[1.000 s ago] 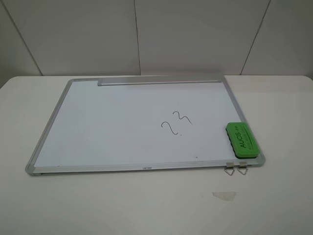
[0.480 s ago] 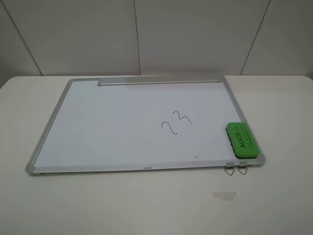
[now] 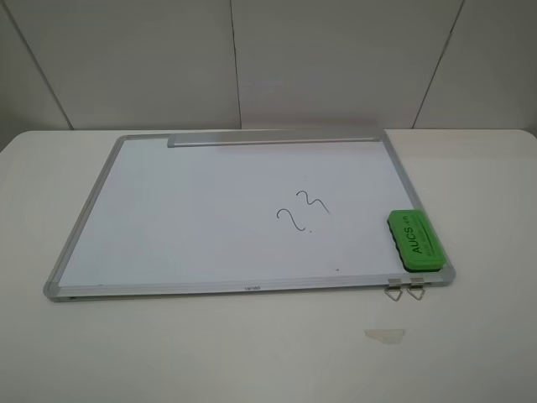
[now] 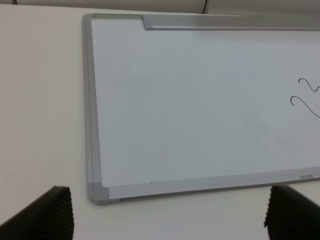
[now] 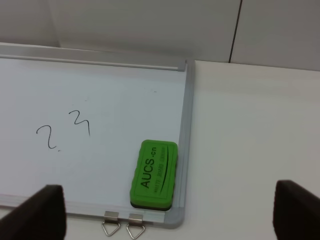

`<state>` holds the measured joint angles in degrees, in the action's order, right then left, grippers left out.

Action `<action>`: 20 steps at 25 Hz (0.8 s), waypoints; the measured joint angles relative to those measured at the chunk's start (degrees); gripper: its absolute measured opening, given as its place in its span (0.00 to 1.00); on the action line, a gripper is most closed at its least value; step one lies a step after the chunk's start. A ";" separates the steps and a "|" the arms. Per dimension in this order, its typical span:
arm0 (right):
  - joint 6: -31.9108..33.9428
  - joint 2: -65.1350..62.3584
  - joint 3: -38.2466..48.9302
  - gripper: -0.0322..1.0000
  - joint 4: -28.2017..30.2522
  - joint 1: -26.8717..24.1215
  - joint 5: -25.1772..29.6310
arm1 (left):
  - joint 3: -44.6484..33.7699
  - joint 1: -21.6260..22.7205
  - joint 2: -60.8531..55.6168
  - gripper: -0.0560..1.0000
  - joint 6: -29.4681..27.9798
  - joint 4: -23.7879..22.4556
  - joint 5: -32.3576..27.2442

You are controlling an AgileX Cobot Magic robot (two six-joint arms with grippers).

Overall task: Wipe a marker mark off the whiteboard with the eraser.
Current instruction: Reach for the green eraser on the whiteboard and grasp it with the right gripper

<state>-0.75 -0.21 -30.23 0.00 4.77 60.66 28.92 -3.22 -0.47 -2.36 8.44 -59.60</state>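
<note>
Evidently nothing is done: the marker mark (image 3: 302,211) is intact on the whiteboard (image 3: 168,218), the eraser (image 3: 414,239) lies ungrasped at its near right corner, and the left fingers (image 4: 47,215) and right fingers (image 5: 42,212) are spread wide, empty.

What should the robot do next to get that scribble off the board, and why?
Probably lower the right gripper onto the eraser and close on it. The gripper is open and empty, the eraser sits untouched in the whiteboard's near corner on that arm's side, and the mark beside it is not yet wiped.
</note>
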 joint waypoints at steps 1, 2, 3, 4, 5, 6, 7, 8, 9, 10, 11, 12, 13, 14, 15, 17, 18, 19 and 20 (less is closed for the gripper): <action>0.42 0.00 0.00 0.83 0.00 0.00 0.00 | 0.00 0.00 0.00 0.79 0.00 0.00 0.00; 1.25 0.00 0.00 0.83 -0.49 0.00 0.00 | 0.00 0.00 0.00 0.79 0.00 0.00 0.00; 1.79 0.00 0.00 0.83 -0.85 0.00 0.00 | 0.00 0.00 0.00 0.79 0.00 0.00 0.00; 2.13 0.00 0.00 0.83 -1.20 0.00 0.00 | 0.00 0.00 0.00 0.79 0.00 0.00 0.00; 2.36 0.00 -0.09 0.83 -1.44 0.00 0.00 | 0.00 0.00 0.00 0.79 0.00 0.00 0.00; 2.56 0.17 -0.55 0.83 -1.57 0.00 0.00 | 0.00 0.00 0.00 0.79 0.00 0.00 0.00; 2.61 0.97 -1.20 0.83 -1.57 0.00 0.06 | 0.00 0.00 0.00 0.79 0.00 0.00 0.00; 2.61 2.56 -2.31 0.83 -1.57 0.00 0.06 | 0.00 0.00 0.00 0.79 0.00 0.00 0.00; 2.67 4.35 -3.62 0.83 -1.86 0.00 0.11 | 0.00 0.00 0.00 0.79 0.00 0.00 0.00; 2.73 6.49 -4.80 0.83 -2.40 0.00 0.11 | 0.00 0.00 0.00 0.79 0.00 0.00 0.00; 2.73 9.32 -6.28 0.83 -3.31 0.00 0.11 | 0.00 0.00 0.00 0.79 0.00 0.00 0.00; 2.73 12.45 -7.81 0.83 -4.37 0.00 0.11 | 0.00 0.00 0.00 0.79 0.00 0.00 0.00; 2.73 15.20 -9.08 0.83 -5.26 0.00 0.11 | 0.00 0.00 0.00 0.79 0.00 0.00 0.00; 2.73 19.24 -10.73 0.83 -6.25 0.00 0.11 | 0.00 0.00 0.00 0.79 0.00 0.00 0.00; 2.73 22.76 -11.72 0.83 -7.04 0.00 0.06 | 0.00 0.00 0.00 0.79 0.00 0.00 0.00; 2.73 29.24 -13.56 0.83 -8.07 0.00 0.06 | 0.00 0.00 0.00 0.79 0.00 0.00 0.00; 2.73 32.84 -14.34 0.83 -8.57 0.00 0.06 | 0.00 0.00 0.00 0.79 0.00 0.00 0.00; 2.73 35.91 -14.92 0.83 -9.09 0.00 0.06 | 0.00 0.00 0.00 0.79 0.00 0.00 0.00; 2.73 39.65 -15.53 0.83 -9.51 0.00 0.00 | 0.00 0.00 0.00 0.79 0.00 0.00 0.00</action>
<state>1.98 39.44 -45.76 -9.51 4.77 60.66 28.92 -3.22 -0.47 -2.36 8.44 -59.60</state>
